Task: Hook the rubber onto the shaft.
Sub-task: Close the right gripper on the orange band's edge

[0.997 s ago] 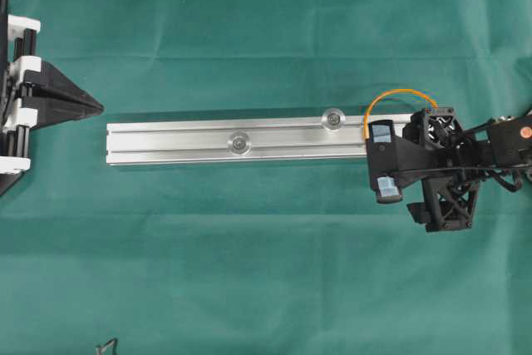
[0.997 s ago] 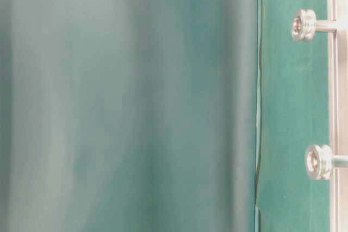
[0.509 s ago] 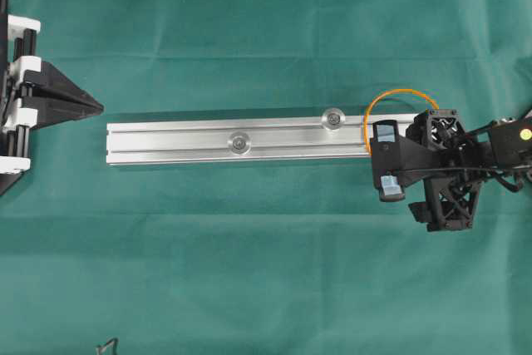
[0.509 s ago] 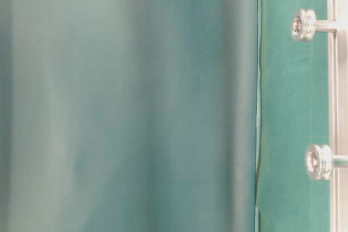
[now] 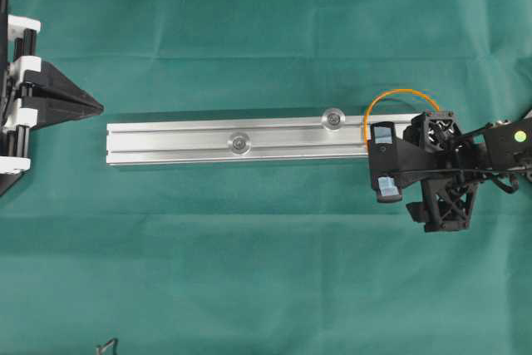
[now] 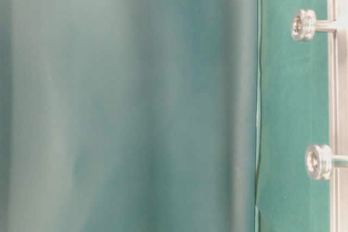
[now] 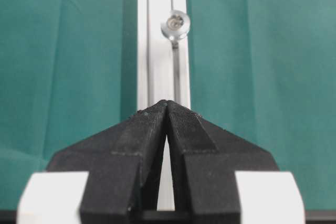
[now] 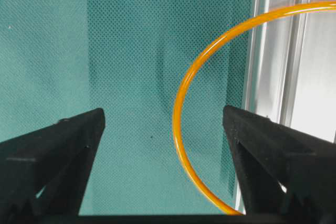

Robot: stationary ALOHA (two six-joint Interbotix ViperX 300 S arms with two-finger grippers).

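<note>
Right gripper (image 8: 163, 129) spread wide around orange rubber band (image 8: 181, 129) at rail's (image 5: 166, 140) right end, nothing grasped; closing may pinch one strand, miss it. Left gripper (image 7: 167, 109) clenched, empty.

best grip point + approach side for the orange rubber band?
Probably the thin orange rubber band on its arc lying on the green cloth, beside the silver aluminium rail. The right end effector, open, already straddles that arc from above. Pinch across the strand; it lies flat, so only a top-down approach fits.
</note>
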